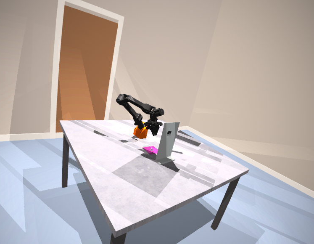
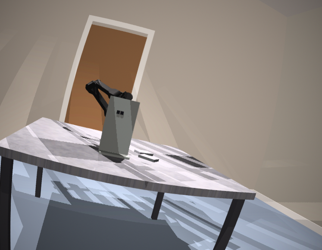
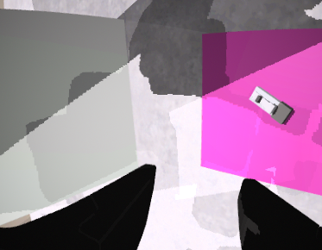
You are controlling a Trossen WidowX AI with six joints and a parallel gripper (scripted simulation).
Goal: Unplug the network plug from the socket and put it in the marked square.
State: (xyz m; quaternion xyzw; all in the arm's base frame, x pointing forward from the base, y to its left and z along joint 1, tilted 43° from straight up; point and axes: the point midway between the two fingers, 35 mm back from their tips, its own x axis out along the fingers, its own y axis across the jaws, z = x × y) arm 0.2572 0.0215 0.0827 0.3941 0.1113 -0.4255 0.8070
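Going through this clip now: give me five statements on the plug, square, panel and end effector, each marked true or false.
1. The plug lies inside the magenta square. True.
2. The end effector is clamped on the plug. False: its fingers stand apart and the plug lies away from them.
3. The panel stands upright on the table. True.
4. The plug is still in the panel's socket. False: it is out, down on the square.
5. The magenta square is on the panel's face. False: it is on the table beside the panel.
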